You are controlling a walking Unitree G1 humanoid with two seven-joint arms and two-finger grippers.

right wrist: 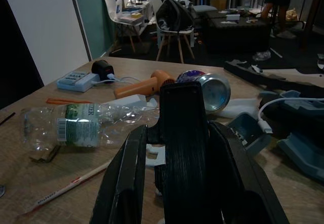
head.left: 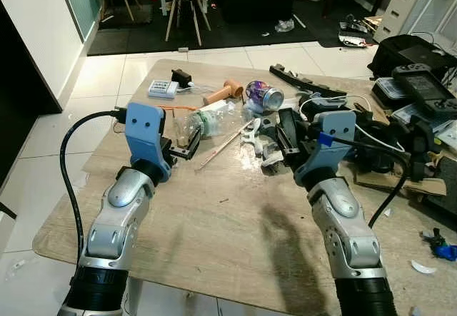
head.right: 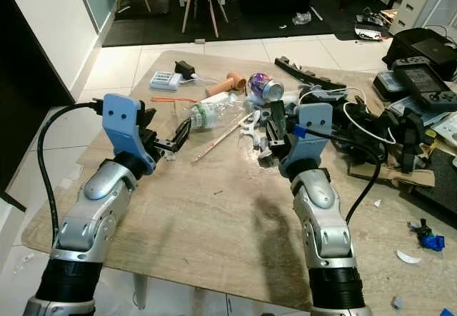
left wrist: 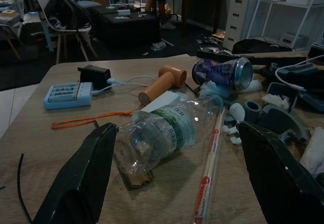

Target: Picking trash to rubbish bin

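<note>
Left gripper [left wrist: 174, 178]: fingers spread wide, released, low over the table [head.left: 214, 237], just short of the base end of the clear plastic bottle [left wrist: 167, 133]. Bottle lies on its side, green label, touching neither finger.

Right gripper [head.left: 288, 139]: clenched on a flat black object [right wrist: 183, 148], held upright between its fingers, above the clutter right of the bottle.

A purple drink can [head.left: 265, 95] lies on its side beyond the bottle, an orange-tan handle [head.left: 224, 91] next to it. A long thin stick [head.left: 225, 143] rests beside the bottle. Battery charger [head.left: 163, 88] at the far left of the table.
</note>
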